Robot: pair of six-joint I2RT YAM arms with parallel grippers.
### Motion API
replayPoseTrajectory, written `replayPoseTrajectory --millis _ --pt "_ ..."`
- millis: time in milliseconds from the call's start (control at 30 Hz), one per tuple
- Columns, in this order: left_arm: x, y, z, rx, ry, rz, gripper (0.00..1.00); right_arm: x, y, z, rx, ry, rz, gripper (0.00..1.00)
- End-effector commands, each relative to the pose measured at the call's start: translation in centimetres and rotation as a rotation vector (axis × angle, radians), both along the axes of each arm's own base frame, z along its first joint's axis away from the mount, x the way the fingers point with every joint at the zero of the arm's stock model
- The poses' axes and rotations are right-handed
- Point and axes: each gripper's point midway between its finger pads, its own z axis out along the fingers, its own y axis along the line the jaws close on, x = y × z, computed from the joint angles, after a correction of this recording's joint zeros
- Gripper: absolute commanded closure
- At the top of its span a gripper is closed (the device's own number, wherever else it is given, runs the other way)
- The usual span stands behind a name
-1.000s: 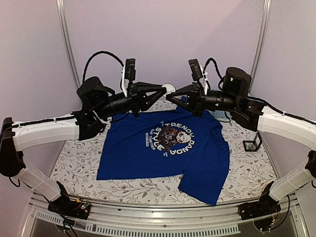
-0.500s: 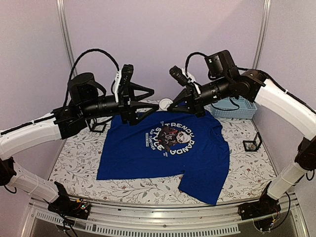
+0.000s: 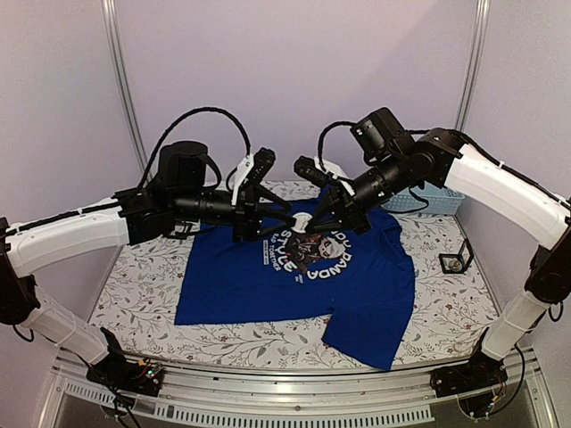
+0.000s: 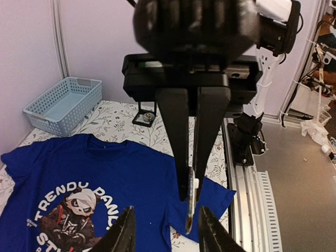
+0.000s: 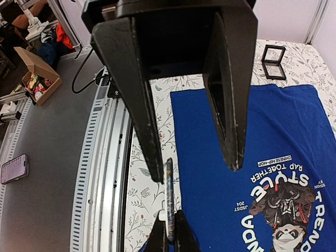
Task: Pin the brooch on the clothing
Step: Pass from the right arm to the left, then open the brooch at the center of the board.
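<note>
- Apparently at the readying step, short of pinning: brooch (image 5: 168, 184) not yet touching the clothing (image 3: 268, 285).
- Pinching the brooch edge-on, fingertips pressed together on one rim: right gripper (image 5: 169, 239).
- Facing it tip to tip, fingers spread either side of the thin disc, seemingly without contact: left gripper (image 4: 166, 231).
- Brooch up in the air above the upper part of the panda print; clothing flat on the flowered table (image 3: 446, 312), collar at the right side.
- Next, probably: close the left fingers on the disc or its clasp without knocking it out of the right's pinch; pin side too small to make out.
- Afterwards, lower onto the fabric.
</note>
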Motion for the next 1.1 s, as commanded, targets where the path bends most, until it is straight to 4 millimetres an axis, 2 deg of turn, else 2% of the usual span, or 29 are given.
replayPoseTrajectory --millis 0,133,233,300,333,367,400,433,533,567,633,700,767,900,1067 --pt "0.0 -0.7 0.0 -0.009 0.035 -0.029 0.69 -0.1 0.8 0.0 0.005 -0.016 0.012 1.0" --pt "-0.1 -0.9 0.1 -0.034 0.023 -0.044 0.81 -0.1 1.0 0.0 0.008 -0.015 0.012 1.0" --pt "-0.1 -0.8 -0.1 -0.034 0.043 -0.036 1.0 -0.1 1.0 -0.2 0.007 -0.016 0.012 1.0" --pt "-0.3 -0.7 0.2 -0.057 0.055 -0.037 1.0 0.2 1.1 -0.3 0.006 -0.017 0.003 0.98" --pt "-0.4 -0.6 0.8 -0.083 0.046 -0.038 1.0 0.6 1.2 -0.2 0.011 -0.027 -0.016 0.89" --pt "-0.4 -0.4 0.7 -0.094 0.05 -0.028 1.0 1.1 1.4 -0.3 0.015 -0.043 -0.044 0.73" --pt "-0.3 -0.2 0.9 -0.111 0.049 -0.009 1.0 1.8 1.4 -0.5 0.017 -0.057 -0.085 0.61" --pt "-0.1 0.1 1.1 -0.132 0.046 0.015 1.0 2.6 1.2 -0.2 0.037 -0.093 -0.129 0.54" --pt "0.5 1.3 1.9 -0.24 0.041 0.104 1.0 3.4 0.7 -0.7 0.114 -0.105 -0.218 0.43" --pt "0.5 1.8 2.2 -0.287 0.05 0.131 1.0 2.9 0.3 0.0 0.166 -0.102 -0.217 0.4" --pt "0.2 2.5 3.0 -0.373 0.063 0.155 1.0 2.1 0.1 0.7 0.262 -0.053 -0.22 0.22" --pt "-0.3 3.0 3.3 -0.431 0.068 0.179 1.0 1.5 -0.3 1.9 0.377 -0.024 -0.239 0.16" --pt "-0.9 3.4 3.3 -0.47 0.071 0.206 1.0 1.0 -0.8 3.1 0.507 0.004 -0.262 0.02" --pt "-1.4 3.5 2.9 -0.512 0.083 0.255 1.0 0.5 -1.7 4.4 0.648 0.036 -0.401 0.01" --pt "-3.1 2.3 3.0 -0.535 0.059 0.213 1.0 -1.0 -0.9 5.5 0.724 0.093 -0.365 0.04"
